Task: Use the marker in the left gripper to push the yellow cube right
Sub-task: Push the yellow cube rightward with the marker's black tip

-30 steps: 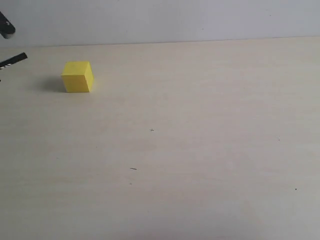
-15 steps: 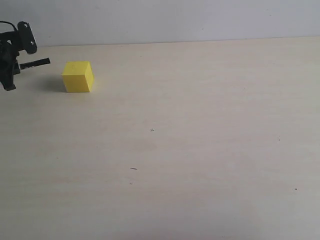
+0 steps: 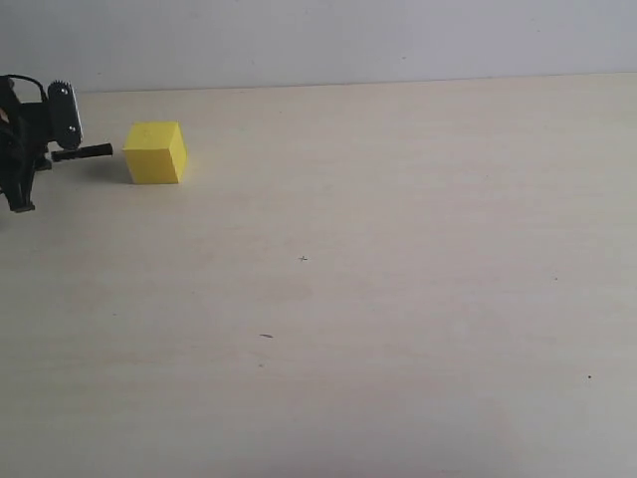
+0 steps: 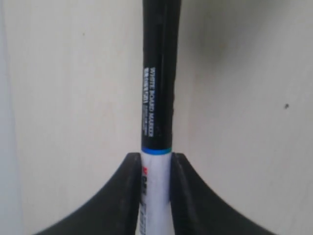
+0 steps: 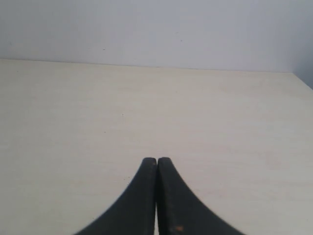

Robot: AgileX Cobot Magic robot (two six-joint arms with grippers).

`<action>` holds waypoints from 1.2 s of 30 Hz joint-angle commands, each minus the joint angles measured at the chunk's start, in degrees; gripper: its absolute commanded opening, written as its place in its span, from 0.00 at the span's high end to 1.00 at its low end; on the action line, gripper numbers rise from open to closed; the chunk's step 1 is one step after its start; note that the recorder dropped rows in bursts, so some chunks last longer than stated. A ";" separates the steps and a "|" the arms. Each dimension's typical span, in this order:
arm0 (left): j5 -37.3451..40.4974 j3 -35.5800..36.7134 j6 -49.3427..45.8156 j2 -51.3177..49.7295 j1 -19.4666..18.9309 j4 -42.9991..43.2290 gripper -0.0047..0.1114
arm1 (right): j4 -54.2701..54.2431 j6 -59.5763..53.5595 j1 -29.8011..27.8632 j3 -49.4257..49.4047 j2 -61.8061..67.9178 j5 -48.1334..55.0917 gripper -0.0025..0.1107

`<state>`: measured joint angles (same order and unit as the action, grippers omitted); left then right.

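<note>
The left claw (image 3: 48, 151) of a two-armed robot, seen at the far left edge of the exterior view, holds a whiteboard marker (image 3: 90, 152) that juts out roughly level toward the right. The marker's black end stops just short of the left face of a small yellow cube (image 3: 154, 152), and a thin strip of shadowed surface appears to separate the two. The cube sits flat on the pale wood-grain worktop (image 3: 398, 299), toward its far left and near the back edge where the surface meets a plain light wall (image 3: 348, 40). A few dark specks (image 3: 303, 259) dot the worktop nearer the middle. From the left wrist camera, the claw's two black fingers (image 4: 128, 196) stand partway closed and press against either side of the marker's white barrel. They grip it just below a thin blue ring where the barrel meets the long black cap, which carries white lettering reading "WHITE BOARD MARKER". The right claw (image 5: 156, 161), visible only from its own wrist camera, has its fingertips pressed together with nothing held between them. It is poised above the worktop and faces the wall.
</note>
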<state>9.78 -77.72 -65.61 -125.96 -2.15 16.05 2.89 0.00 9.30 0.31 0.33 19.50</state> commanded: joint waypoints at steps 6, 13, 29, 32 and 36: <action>-7.54 3.61 -1.87 1.08 0.91 4.44 0.96 | 0.03 0.00 -0.43 -0.31 -0.33 -0.51 0.98; -10.11 4.76 -0.44 1.08 1.23 4.88 0.96 | 0.03 0.00 -0.43 -0.31 -0.33 -0.51 0.98; -9.78 6.38 9.08 1.84 7.83 3.03 0.96 | 0.03 0.31 -0.33 -0.31 -0.33 -0.51 0.98; -7.51 6.38 8.85 2.31 8.72 3.36 0.96 | 0.03 0.31 -0.33 -0.31 -0.33 -0.51 0.98; -6.80 6.38 8.71 2.66 11.03 3.89 0.96 | 0.03 0.31 -0.33 -0.31 -0.33 -0.51 0.98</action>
<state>2.68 -71.66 -57.61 -124.12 7.38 20.03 2.89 0.00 9.30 0.31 0.33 19.50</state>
